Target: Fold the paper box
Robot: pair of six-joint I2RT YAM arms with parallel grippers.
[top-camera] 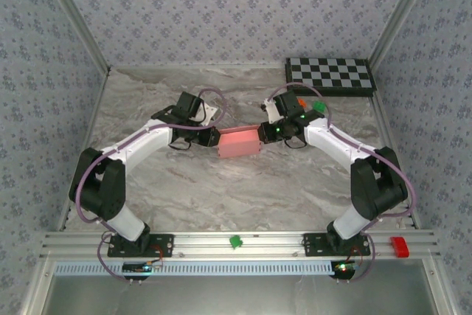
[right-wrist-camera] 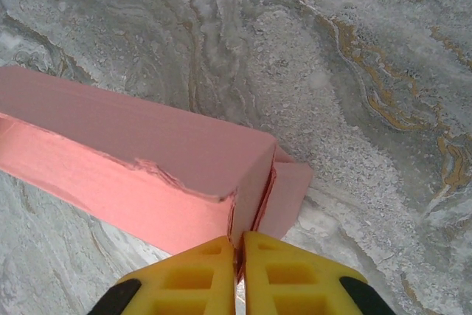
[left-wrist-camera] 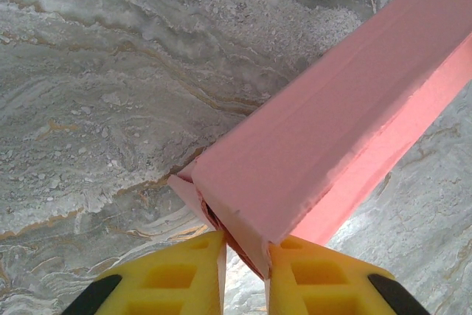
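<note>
Two grippers share one load. From the near edge of the table [top-camera: 221, 204] both arms reach forward and inward to meet at mid-table on the paper box [top-camera: 237, 142]. It lies between them with its long axis running left to right.

The left gripper [left-wrist-camera: 246, 256] is clamped on the box's left end, pinching the card at a corner where the end [left-wrist-camera: 193, 186] gapes, not yet closed. The right gripper [right-wrist-camera: 237, 245] is clenched on the right end, its yellow fingers almost meeting with a thin edge of card between them. Just beside them an end flap [right-wrist-camera: 289, 189] juts outward, untucked.

The body looks formed into a sleeve, and the ends seem to be what remains. The box runs straight away from each gripper along its length, so neither arm is nearer. A push along that axis would drive the box into the opposite grip. Whether it rests on the marble or hangs just above it, I cannot tell.

Farther back, the checkerboard [top-camera: 330, 77] lies well apart.
</note>
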